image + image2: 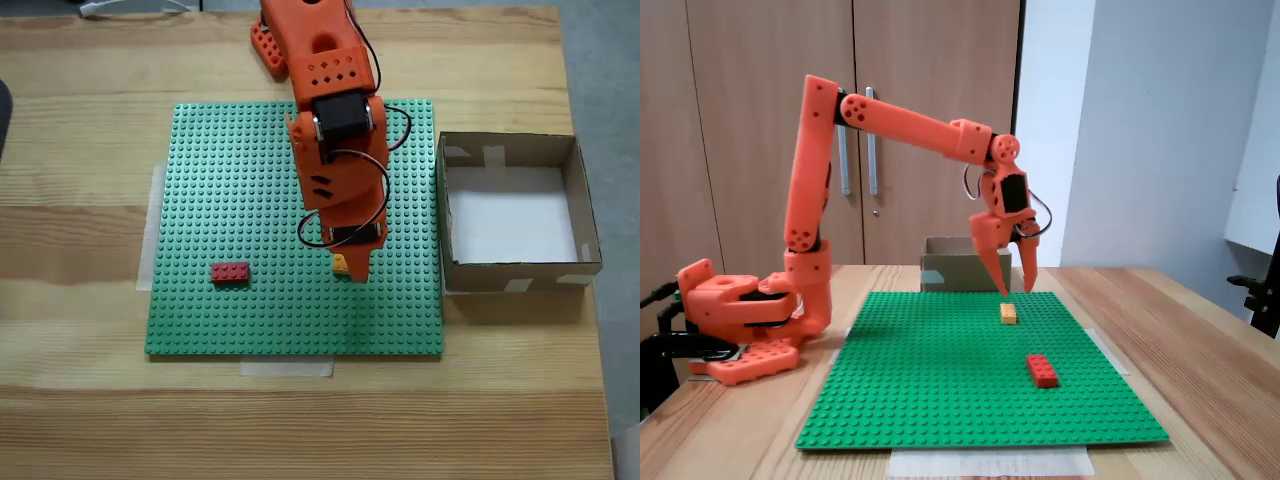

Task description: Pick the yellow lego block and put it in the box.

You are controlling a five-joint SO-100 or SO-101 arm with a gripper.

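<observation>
Gripper (1014, 286) spread above small yellow lego block (1009, 314), studs up.

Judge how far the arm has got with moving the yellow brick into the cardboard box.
Early stage. Done: the arm has reached out, its open tool poised just above the yellow lego block. In hand: nothing; the block sits on the green baseplate. Left: grasp, lift, carry to the box, which holds no brick.
</observation>
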